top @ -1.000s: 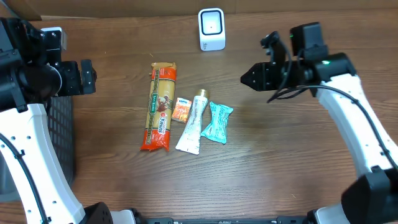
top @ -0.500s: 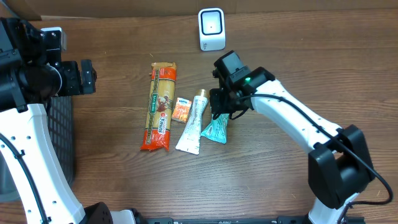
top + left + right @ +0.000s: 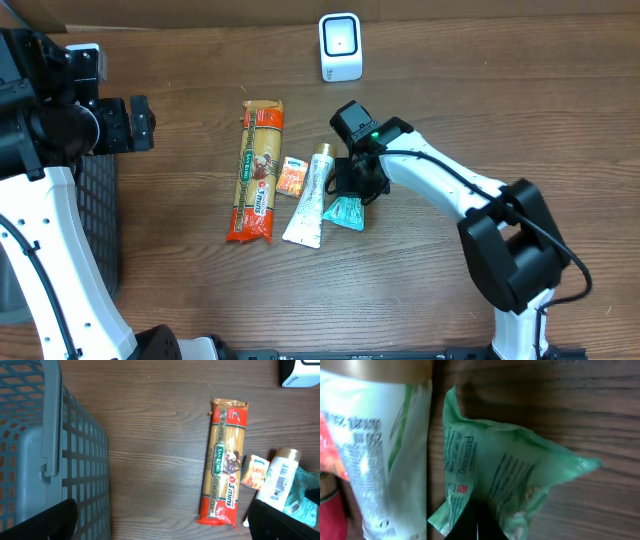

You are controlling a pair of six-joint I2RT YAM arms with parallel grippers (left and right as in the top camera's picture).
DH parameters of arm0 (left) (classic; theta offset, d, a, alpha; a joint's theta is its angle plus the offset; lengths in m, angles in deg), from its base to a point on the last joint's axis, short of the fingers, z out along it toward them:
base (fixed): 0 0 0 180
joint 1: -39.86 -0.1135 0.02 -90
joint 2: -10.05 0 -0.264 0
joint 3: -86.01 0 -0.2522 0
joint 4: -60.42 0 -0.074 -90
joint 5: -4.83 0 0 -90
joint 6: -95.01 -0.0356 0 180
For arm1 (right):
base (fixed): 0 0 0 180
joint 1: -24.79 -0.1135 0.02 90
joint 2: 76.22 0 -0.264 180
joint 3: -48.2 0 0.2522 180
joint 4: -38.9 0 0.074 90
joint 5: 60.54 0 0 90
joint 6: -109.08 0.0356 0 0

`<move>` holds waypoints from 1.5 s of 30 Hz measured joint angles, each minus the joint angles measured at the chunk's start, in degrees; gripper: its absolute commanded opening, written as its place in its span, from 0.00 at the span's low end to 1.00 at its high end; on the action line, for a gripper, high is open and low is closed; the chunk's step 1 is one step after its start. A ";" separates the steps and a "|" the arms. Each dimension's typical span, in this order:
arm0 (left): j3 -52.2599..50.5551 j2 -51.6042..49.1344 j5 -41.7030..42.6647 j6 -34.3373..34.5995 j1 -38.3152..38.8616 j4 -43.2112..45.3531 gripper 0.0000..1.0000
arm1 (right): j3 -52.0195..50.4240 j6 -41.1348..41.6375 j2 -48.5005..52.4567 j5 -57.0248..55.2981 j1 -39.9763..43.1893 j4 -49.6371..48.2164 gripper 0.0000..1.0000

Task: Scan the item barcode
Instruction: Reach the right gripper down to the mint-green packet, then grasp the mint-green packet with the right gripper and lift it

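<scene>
Seen from above, a dark brown table with a streaky wood-grain surface holds four grocery items lying close together near its centre. Leftmost is a long, narrow pasta packet of glossy film with red ends and a green label band, and pale straight strands show through it. Just to its right lies a small orange sachet, flat and roughly square. Next comes a white squeeze tube of smooth plastic, with a round gold cap and a flattened, crimped tail. Right beside the tube is the teal packet of thin crinkled plastic film, printed with small text. The right gripper is down on the upper part of this teal packet. In the right wrist view its black fingertips are pressed together into a single wedge, with the film puckered and bunched around them. The jaws are shut and only pressing on the packet, which rests on the wood. At the table's far edge stands a white barcode scanner, a rounded-square plastic block with a dark-outlined face, well apart from the packet. The left gripper hangs over the table's left side with its fingers spread wide apart, holding nothing. It is next to a grey plastic basket with lattice walls.
</scene>
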 measured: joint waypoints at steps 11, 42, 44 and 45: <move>0.00 0.00 0.00 0.00 0.00 0.00 1.00 | 1.95 6.16 2.75 3.45 1.16 0.28 0.31; -0.02 0.00 0.13 0.00 0.00 0.00 1.00 | 18.23 -58.03 7.19 14.40 27.71 24.98 0.69; -0.02 0.00 0.15 0.00 0.00 0.00 1.00 | 17.38 -59.67 7.21 16.06 27.74 23.93 0.69; -0.02 0.00 0.15 0.00 0.00 0.00 1.00 | 17.07 -60.08 7.23 16.68 27.67 23.43 0.69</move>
